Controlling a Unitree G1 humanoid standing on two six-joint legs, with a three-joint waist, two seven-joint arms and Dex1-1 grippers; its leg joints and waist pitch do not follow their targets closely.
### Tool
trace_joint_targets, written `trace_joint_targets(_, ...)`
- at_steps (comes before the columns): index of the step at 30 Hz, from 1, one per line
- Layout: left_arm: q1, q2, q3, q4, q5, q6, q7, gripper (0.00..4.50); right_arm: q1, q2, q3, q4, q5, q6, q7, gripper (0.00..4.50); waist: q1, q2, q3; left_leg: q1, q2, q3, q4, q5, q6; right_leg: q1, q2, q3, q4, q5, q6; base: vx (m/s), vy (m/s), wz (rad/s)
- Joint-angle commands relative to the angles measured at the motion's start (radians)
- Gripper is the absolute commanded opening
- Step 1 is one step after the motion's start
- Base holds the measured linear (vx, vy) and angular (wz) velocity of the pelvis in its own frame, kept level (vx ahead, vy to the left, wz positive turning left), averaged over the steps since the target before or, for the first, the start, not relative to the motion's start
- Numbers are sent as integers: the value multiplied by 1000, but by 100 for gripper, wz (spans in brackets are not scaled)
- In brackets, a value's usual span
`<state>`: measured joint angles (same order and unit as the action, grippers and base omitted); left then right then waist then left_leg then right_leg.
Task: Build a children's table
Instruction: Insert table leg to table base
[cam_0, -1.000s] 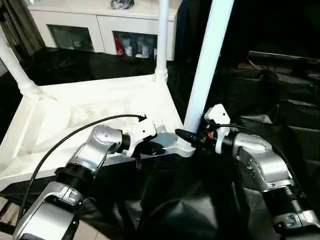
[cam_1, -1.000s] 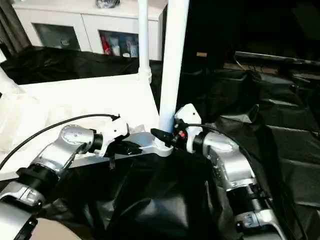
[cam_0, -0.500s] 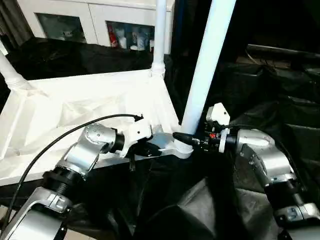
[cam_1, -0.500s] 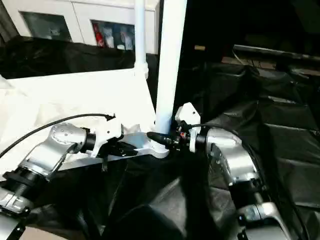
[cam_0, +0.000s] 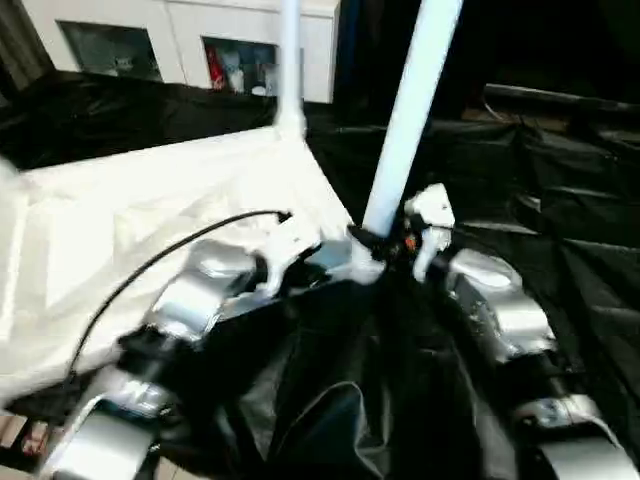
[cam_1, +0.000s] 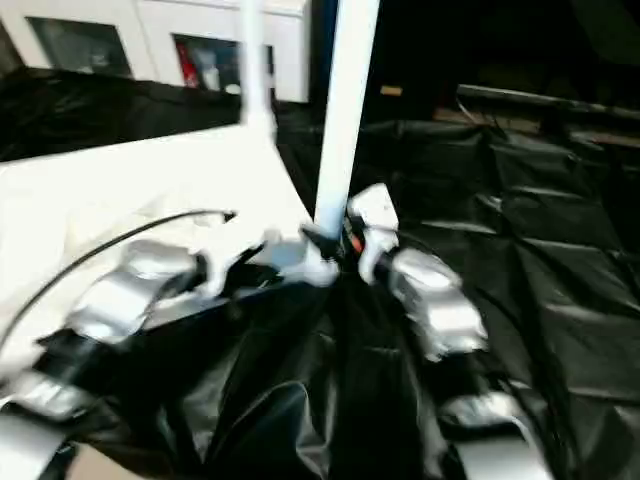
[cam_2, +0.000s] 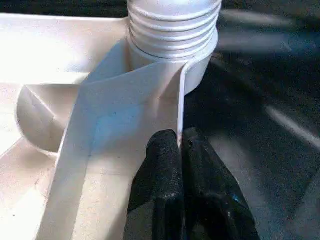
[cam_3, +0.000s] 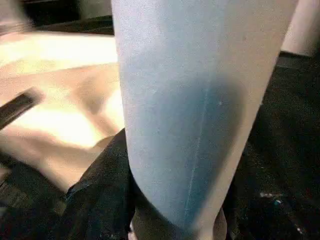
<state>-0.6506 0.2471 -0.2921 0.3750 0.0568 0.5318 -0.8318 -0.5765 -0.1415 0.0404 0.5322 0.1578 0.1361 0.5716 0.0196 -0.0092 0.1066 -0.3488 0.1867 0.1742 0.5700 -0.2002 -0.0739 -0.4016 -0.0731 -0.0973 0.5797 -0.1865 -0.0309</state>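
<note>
Left gripper pinches rim of white ribbed plastic tabletop; right gripper clasps white tapered tube leg. Shifting table with leg in near corner socket; next, probably twist home.

table top lies upside down on the sheet, left of centre. 2 legs stand up from its right-hand corners: near leg in the near socket, far leg behind it. left gripper sits on the near edge just left of that socket; right gripper sits at the near leg's base from the right. cabinets stand behind.
</note>
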Motion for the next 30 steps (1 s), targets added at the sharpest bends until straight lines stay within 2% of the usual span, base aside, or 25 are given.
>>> trace_joint_targets(1, -56, -57, 13, -15, -1, 35, 74, 0, 45, 54, 44, 167, -39, 74, -85, 189, 0, 12, -39, -1, 49, -25, -85, -274, 12, 36, -87, 66, -89, -411, -174, 0, 0, 0)
trace_joint_targets(2, -72, -92, 11, 6, 8, 60, 117, 0, 20, 85, 34, 197, -39, 73, -140, 189, 2, 13, -40, -4, 49, -25, -85, -260, 19, 41, -87, 65, -88, -381, -181, 0, 0, 0)
trace_joint_targets(4, -95, -141, 4, 55, 30, 77, 191, 0, -19, 131, 17, 240, -42, 82, -222, 189, 1, 13, -44, -1, 48, -20, -80, -236, 26, 39, -86, 67, -85, -326, -204, 0, 0, 0)
trace_joint_targets(8, -107, -166, 4, 90, 42, 81, 235, 0, -40, 164, 0, 263, -42, 103, -269, 189, 3, 12, -57, -3, 45, -14, -72, -155, 58, 50, -84, 67, -72, -195, -233, 0, 0, 0)
trace_joint_targets(9, -107, -167, 5, 91, 40, 85, 234, 0, -43, 168, 2, 268, -46, 110, -269, 189, 4, 11, -57, -5, 44, -13, -71, -132, 77, 52, -84, 66, -70, -162, -244, 0, 0, 0)
trace_joint_targets(12, -107, -164, 6, 89, 39, 91, 222, 0, -53, 174, 2, 285, -53, 114, -266, 189, 3, 12, -58, -7, 46, -14, -73, -141, 81, 54, -85, 64, -71, -188, -244, 0, 0, 0)
trace_joint_targets(16, -112, -164, 5, 98, 44, 96, 229, 0, -78, 182, -5, 321, -67, 96, -281, 189, -2, 13, -58, -5, 48, -16, -76, -185, 61, 52, -84, 64, -76, -249, -232, 0, 0, 0)
trace_joint_targets(22, -115, -169, 10, 106, 45, 90, 236, 0, -89, 183, -1, 332, -84, 92, -294, 189, -5, 13, -58, -4, 47, -16, -76, -204, 53, 49, -83, 65, -79, -264, -225, 0, 0, 0)
trace_joint_targets(25, -109, -163, 12, 101, 45, 71, 229, 0, -93, 186, -23, 331, -68, 75, -282, 189, -6, 12, -58, -4, 47, -16, -76, -203, 56, 50, -84, 65, -79, -265, -225, 0, 0, 0)
trace_joint_targets(26, -109, -163, 11, 100, 45, 70, 229, 0, -93, 186, -24, 330, -67, 74, -282, 224, -5, 13, -58, -4, 48, -16, -76, -205, 56, 49, -84, 65, -79, -269, -224, 0, 0, 0)
trace_joint_targets(27, -108, -162, 11, 100, 45, 68, 227, 0, -94, 186, -26, 329, -67, 72, -282, 245, -5, 17, -57, -3, 47, -16, -76, -206, 55, 48, -85, 65, -79, -269, -224, 0, 0, 0)
trace_joint_targets(30, -98, -154, 5, 88, 40, 41, 205, 0, -97, 186, -41, 311, -59, 58, -265, 267, -5, 15, -61, -3, 48, -15, -74, -196, 57, 48, -84, 66, -78, -241, -233, 0, 0, 0)
